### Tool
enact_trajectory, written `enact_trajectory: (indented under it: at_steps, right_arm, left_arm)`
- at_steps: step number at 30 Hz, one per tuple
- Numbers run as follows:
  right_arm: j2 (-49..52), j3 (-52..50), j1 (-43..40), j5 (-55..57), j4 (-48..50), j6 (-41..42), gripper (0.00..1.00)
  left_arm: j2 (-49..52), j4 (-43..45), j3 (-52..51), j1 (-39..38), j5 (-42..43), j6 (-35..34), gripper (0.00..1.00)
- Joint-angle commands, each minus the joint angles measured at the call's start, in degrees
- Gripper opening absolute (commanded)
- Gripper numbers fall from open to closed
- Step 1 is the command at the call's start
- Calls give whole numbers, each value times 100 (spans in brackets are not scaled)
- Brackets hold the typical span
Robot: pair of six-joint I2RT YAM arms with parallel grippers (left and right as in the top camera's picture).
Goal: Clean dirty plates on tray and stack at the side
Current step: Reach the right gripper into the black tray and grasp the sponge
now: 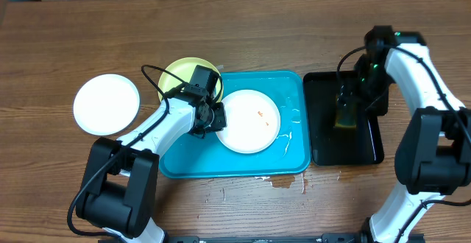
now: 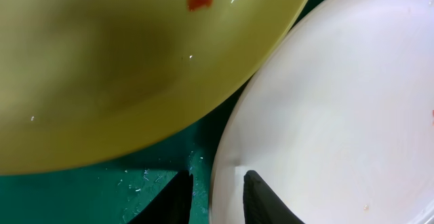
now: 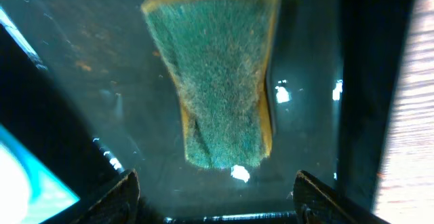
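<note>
I see one clean plate (image 1: 107, 103) aside; two wait dirty.
Left gripper (image 2: 217, 178) straddles the white plate (image 2: 339, 115) rim, grip unclear; right gripper (image 3: 215, 180) released above sponge (image 3: 220, 81).

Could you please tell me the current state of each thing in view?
white plate in the tray: lying flat, small orange smear.
yellow-green plate: red smear, overlapping the tray's corner.
white plate on the table: looks clean.
tray: wet with droplets.
sponge: lying ungripped in the black tray.
left tool: partly open, astride the tray plate's rim.
right tool: open above the sponge.
</note>
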Motion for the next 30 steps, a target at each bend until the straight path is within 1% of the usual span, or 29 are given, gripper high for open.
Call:
enact_trajectory:
  at_steps: [1, 5, 7, 8, 9, 10, 11, 12, 13, 14, 15, 16, 19, 22, 23, 26, 30]
  right_arm:
    - [-155, -483, 151, 195, 289, 157, 74]
    - [-153, -990, 273, 192, 758, 160, 74]
    - [-153, -1200, 321, 192, 1021, 160, 70]
    - [-153, -1292, 345, 195, 1158, 155, 64]
    - [-153, -1353, 363, 195, 1250, 153, 45]
    - [-153, -1377, 378, 192, 1292, 153, 33]
    - [-153, -1379, 391, 192, 1296, 153, 17]
    - [-155, -1346, 400, 192, 1266, 153, 13]
    - [-155, -1303, 400, 192, 1209, 153, 15]
    - [-155, -1248, 400, 192, 1137, 151, 31]
    - [-155, -1180, 400, 192, 1064, 151, 46]
    - [-155, -1069, 400, 192, 962, 153, 55]
    - [-155, -734, 389, 197, 837, 144, 57]
    - [-155, -573, 389, 289, 951, 133, 57]
    - [-155, -575, 389, 330, 1071, 133, 63]
    - [-155, -579, 389, 544, 1377, 138, 70]
    - [-153, -588, 389, 734, 1617, 142, 72]
  left_arm:
    - [79, 15, 50, 22, 48, 24, 28]
    - [79, 11, 50, 22, 48, 26, 28]
    - [79, 11, 50, 22, 46, 26, 28]
    - [79, 13, 50, 22, 46, 26, 28]
    - [79, 13, 50, 22, 46, 26, 28]
    - [79, 13, 50, 22, 46, 26, 28]
    - [79, 13, 50, 22, 46, 26, 28]
    - [79, 13, 50, 22, 46, 28, 28]
    - [79, 13, 50, 22, 46, 28, 28]
    - [79, 13, 50, 22, 46, 26, 28]
    - [79, 13, 50, 22, 46, 28, 29]
    - [79, 13, 50, 22, 44, 28, 29]
    - [79, 15, 50, 22, 44, 28, 29]
    - [79, 17, 50, 22, 44, 127, 29]
    - [79, 17, 50, 22, 44, 155, 29]
    - [79, 17, 50, 22, 44, 155, 29]
    - [79, 17, 50, 22, 44, 155, 29]
